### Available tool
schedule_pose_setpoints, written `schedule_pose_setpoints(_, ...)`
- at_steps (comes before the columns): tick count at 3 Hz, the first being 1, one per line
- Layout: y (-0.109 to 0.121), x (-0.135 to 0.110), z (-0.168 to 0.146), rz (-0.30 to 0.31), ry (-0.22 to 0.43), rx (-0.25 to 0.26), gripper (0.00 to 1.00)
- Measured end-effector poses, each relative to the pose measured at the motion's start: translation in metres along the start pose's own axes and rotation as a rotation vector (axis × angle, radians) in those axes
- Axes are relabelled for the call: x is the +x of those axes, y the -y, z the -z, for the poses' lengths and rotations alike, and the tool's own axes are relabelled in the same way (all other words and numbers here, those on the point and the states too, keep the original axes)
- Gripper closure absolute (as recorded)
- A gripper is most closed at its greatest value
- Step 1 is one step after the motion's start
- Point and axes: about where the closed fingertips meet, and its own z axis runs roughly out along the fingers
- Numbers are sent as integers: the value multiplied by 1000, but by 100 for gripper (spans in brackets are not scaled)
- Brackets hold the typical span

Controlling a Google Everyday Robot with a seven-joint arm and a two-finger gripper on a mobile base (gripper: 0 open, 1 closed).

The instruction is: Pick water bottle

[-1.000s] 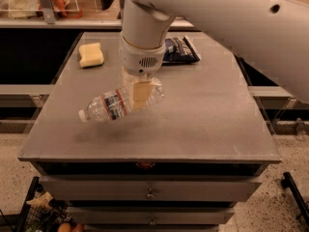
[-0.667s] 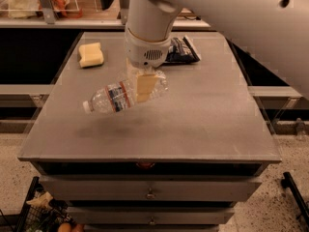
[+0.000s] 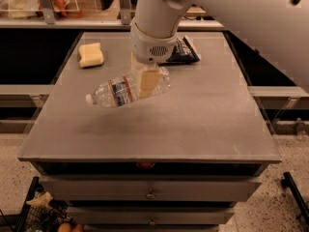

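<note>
The jaws were clamped on the water bottle (image 3: 116, 92), holding it above the middle of the desk (image 3: 217, 129) and clear of the surface, cap end tilted down to the left. The grip sat towards the base end. The overhanging capped length could pivot or slip free and drop onto the desk.

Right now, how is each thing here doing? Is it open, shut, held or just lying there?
water bottle: cap on, held on its side above the table, cap end pointing left.
pincer: closed around the bottle towards its base end, over the table.
yellow sponge: lying flat at the far left, untouched.
dark bag: lying flat at the far edge, partly behind the arm.
drawer: shut.
</note>
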Motion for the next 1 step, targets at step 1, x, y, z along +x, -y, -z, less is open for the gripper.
schedule_pose_setpoints(1, 0, 0, 0, -3, 9, 4, 100)
